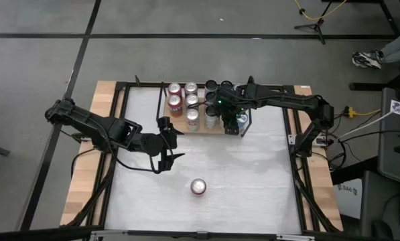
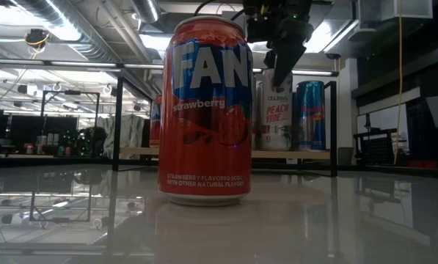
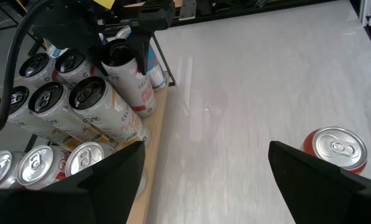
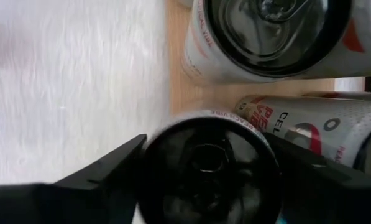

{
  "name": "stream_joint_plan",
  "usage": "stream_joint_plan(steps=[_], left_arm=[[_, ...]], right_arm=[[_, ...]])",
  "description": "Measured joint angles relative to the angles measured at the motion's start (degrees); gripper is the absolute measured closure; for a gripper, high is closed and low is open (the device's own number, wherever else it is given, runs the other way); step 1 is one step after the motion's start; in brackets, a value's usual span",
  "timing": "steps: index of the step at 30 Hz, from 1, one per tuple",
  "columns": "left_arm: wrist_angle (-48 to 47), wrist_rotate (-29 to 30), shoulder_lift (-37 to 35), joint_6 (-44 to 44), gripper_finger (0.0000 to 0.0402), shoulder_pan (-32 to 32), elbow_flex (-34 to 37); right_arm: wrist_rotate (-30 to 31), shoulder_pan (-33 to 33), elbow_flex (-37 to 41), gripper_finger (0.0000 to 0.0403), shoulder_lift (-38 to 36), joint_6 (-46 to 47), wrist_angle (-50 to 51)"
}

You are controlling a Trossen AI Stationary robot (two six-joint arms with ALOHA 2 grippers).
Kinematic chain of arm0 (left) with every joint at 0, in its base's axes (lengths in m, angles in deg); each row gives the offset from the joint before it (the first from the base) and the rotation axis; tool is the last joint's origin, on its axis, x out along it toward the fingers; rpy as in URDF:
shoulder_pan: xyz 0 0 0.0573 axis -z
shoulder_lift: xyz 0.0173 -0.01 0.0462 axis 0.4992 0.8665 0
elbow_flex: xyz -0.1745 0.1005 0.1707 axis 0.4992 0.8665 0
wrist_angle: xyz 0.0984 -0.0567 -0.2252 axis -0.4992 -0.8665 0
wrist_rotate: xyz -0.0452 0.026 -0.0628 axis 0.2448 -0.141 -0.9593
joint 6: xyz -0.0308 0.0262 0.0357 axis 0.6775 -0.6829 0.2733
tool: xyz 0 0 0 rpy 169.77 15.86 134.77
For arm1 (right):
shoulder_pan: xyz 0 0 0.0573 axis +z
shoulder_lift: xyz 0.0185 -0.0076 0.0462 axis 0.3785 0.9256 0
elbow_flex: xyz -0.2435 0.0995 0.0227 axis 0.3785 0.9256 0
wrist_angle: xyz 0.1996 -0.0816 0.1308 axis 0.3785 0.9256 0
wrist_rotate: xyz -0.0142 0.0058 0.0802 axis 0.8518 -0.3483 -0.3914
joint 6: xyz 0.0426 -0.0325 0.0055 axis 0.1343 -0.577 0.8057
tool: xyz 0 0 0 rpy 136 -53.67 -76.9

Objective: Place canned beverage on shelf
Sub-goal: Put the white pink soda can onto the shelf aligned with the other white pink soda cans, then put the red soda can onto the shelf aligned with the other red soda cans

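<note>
At the far edge of the table (image 1: 253,171), on the shelf (image 1: 220,130): right gripper (image 1: 230,120) over the front row of cans, its fingers (image 4: 104,171) spread on either side of a white Celsius can (image 4: 209,167), close against its walls; whether they actually press it, cannot tell. Can stands upright on the light-wood board, at the edge facing the table's open middle. Low view shows the same white can (image 2: 277,117), "Peach Vibe" lettering, beside a blue can (image 2: 310,116), the gripper coming down onto it from above.

Left gripper (image 1: 166,144) near table centre, fingers (image 3: 110,174) wide apart, holding nothing.

Red Fanta strawberry can (image 1: 198,187) upright on the bare tabletop, near edge, well apart from shelf and both grippers.

Other red and white cans (image 1: 183,100) cluster on the shelf.
</note>
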Motion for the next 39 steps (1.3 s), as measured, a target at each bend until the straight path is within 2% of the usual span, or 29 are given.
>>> stream_joint_plan(steps=[6, 10, 15, 23, 30, 39], left_arm=[[0.01, 0.00, 0.00, 0.02, 0.0067, 0.00, 0.00], [0.01, 0.00, 0.00, 0.02, 0.0067, -0.02, 0.00], [0.01, 0.00, 0.00, 0.02, 0.0067, 0.00, 0.00], [0.01, 0.00, 0.00, 0.03, 0.0067, -0.01, 0.00], [0.02, 0.00, 0.00, -0.02, 0.0067, -0.02, 0.00], [0.03, 0.00, 0.00, -0.07, 0.0067, -0.02, 0.00]], right_arm=[[0.03, 0.00, -0.14, 0.0049, -0.09, 0.00, -0.12], [0.04, 0.00, -0.14, 0.0029, -0.08, 0.00, -0.12], [0.26, 0.00, -0.13, 0.0025, -0.09, 0.02, -0.09], [4.54, 0.02, -0.09, 0.0024, -0.08, 0.06, 0.02], [4.15, 0.02, -0.15, 0.0024, -0.07, 0.04, 0.63], [4.12, 0.02, -5.78, 0.0024, -0.08, 0.07, 4.68]])
